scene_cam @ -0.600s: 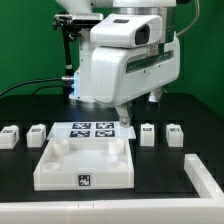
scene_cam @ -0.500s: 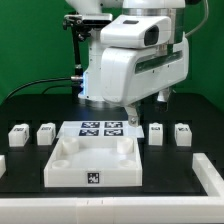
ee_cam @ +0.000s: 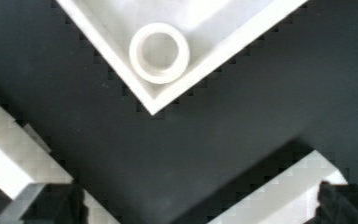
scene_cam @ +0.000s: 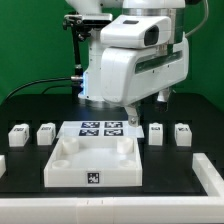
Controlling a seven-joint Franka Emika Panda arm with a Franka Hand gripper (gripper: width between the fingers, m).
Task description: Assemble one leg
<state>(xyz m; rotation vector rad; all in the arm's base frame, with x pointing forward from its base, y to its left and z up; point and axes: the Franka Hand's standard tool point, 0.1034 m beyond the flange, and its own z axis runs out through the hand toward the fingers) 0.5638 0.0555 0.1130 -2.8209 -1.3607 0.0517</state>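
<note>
Several small white legs with marker tags stand in a row on the black table: two at the exterior view's left point(scene_cam: 18, 135) point(scene_cam: 46, 132) and two at its right point(scene_cam: 155, 132) point(scene_cam: 181, 132). The large white panel point(scene_cam: 92, 160) lies in front of them. My gripper point(scene_cam: 128, 116) hangs over the table behind the panel, near the marker board. In the wrist view the gripper point(ee_cam: 194, 205) is open and empty, its fingertips point(ee_cam: 43, 205) far apart. A corner of the panel with a round hole point(ee_cam: 158, 50) lies ahead of the open jaws.
The marker board point(scene_cam: 100, 128) lies flat between the two pairs of legs. A long white bar point(scene_cam: 210, 172) lies at the exterior view's right front. Another white part shows at the left edge point(scene_cam: 2, 162). A green backdrop stands behind the table.
The whole exterior picture sits slightly further right than in the earliest frame. Arm, panel and legs keep the same places relative to each other. Nothing differs over the last half second.
</note>
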